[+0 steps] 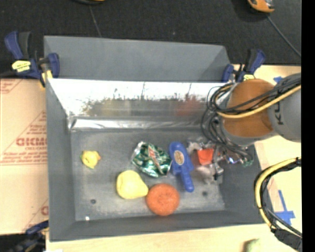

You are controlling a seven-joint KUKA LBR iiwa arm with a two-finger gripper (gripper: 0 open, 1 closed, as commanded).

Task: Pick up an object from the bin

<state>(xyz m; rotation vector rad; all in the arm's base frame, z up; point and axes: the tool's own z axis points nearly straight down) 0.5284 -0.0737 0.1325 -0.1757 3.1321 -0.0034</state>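
The pincer (pixel 214 167), grip state untellable, sits beside one small red piece (pixel 205 155) and one blue plastic clamp (pixel 181 164). Leftward lie one crumpled green wrapper (pixel 151 159), one orange ball (pixel 163 199) and two yellow lumps (pixel 131 185) (pixel 90 158).

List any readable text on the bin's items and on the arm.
Arm: dark letters, possibly "KU", cut off at the view's edge; not surely readable.
Green packet: red and white print, too crumpled to read.
Blue tool: pale oval label, too small to read.
Orange ball, big yellow lump, small yellow lump: no text.
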